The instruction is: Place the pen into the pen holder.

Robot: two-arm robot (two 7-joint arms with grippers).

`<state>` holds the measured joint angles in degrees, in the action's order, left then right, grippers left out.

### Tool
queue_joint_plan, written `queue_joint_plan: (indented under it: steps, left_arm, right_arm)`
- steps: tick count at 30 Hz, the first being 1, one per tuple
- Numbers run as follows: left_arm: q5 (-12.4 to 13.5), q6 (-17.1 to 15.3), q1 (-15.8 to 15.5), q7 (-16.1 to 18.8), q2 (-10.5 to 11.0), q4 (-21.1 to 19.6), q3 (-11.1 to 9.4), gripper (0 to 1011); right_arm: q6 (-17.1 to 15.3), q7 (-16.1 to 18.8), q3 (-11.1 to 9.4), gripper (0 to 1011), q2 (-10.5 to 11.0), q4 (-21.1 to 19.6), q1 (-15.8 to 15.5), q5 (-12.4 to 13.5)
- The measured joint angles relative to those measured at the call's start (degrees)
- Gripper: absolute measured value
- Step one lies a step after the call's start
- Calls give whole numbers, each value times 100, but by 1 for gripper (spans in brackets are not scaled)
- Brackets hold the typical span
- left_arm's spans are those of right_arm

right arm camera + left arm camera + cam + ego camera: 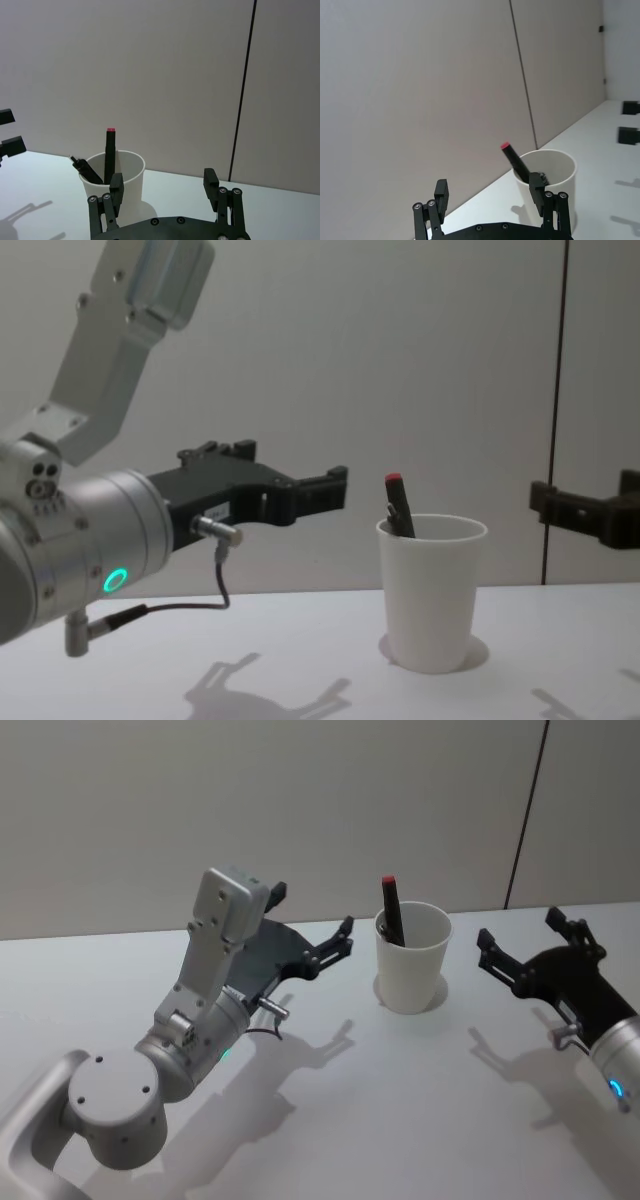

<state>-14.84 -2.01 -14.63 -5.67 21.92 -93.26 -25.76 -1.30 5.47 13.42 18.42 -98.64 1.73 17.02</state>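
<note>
The pen (392, 910), black with a red tip, stands leaning inside the pen holder (412, 970), a white paper cup upright on the table. The pen (398, 505) sticks up above the holder's (430, 590) rim. My left gripper (340, 942) hovers open and empty just left of the cup, a little above rim height. From the other side, my right gripper (520, 930) faces the cup, open and empty. The left wrist view shows the left gripper (489, 189) with the pen (512, 159) and cup (555, 175) beyond. In the right wrist view the gripper's left finger partly hides the cup (130, 170); a shorter dark piece (85, 169) leans at its rim.
The white table (330, 1120) has open surface in front of the cup and between the arms. A plain wall (300, 810) with a dark vertical seam rises close behind the table's far edge. A thin cable (220, 590) hangs under the left wrist.
</note>
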Motion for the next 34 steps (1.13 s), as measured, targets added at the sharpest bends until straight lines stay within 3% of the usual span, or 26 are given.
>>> queue_joint_plan:
  steps: [10,34]
  left_arm:
    - [325,122,103,482,-3,9,-29,1001]
    - [338,126,104,505,-3,8,-26,1001]
  right_arm:
    - [-70,-165,-52,1002,93,-254,-253,-56]
    - [-68,-165,-48,1002,92,-260,-258,-56]
